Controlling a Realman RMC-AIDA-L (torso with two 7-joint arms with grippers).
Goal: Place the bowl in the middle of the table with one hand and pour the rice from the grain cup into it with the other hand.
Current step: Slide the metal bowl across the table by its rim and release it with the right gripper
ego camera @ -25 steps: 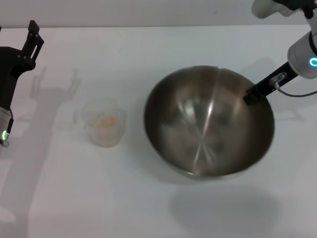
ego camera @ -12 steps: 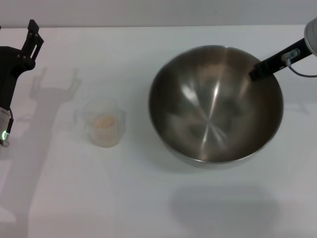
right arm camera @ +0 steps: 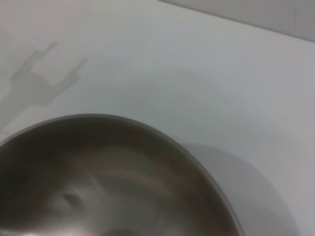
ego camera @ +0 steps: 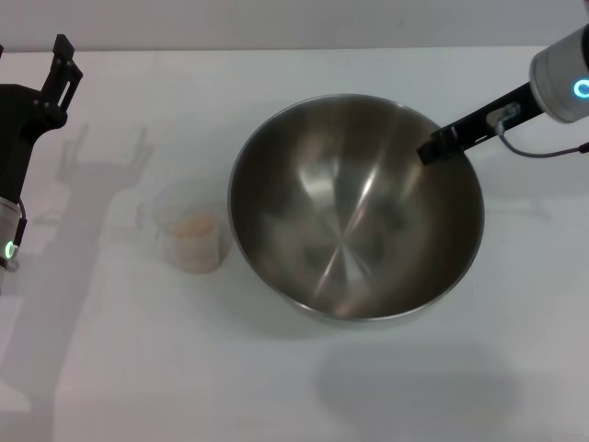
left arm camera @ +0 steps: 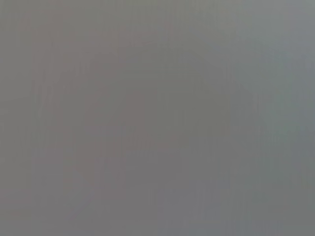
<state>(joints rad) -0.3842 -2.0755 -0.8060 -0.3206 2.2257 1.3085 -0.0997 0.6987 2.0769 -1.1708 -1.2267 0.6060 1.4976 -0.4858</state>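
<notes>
The large steel bowl (ego camera: 354, 207) hangs above the white table (ego camera: 138, 368), casting a shadow on it toward the near edge. My right gripper (ego camera: 431, 149) is shut on the bowl's far right rim, and its arm reaches in from the upper right. The right wrist view shows the bowl's rim and inside (right arm camera: 108, 167). The clear grain cup (ego camera: 191, 230) stands on the table just left of the bowl, with pale rice (ego camera: 195, 224) in its bottom. My left gripper (ego camera: 57, 69) is open and empty, held up at the far left, well away from the cup.
The left gripper's forked shadow (ego camera: 101, 152) falls on the table behind the cup. The table's far edge (ego camera: 276, 48) runs along the top. The left wrist view shows only plain grey.
My right gripper has carried the bowl to the left, so its rim now hangs beside the cup. The left arm and the cup have not moved.
</notes>
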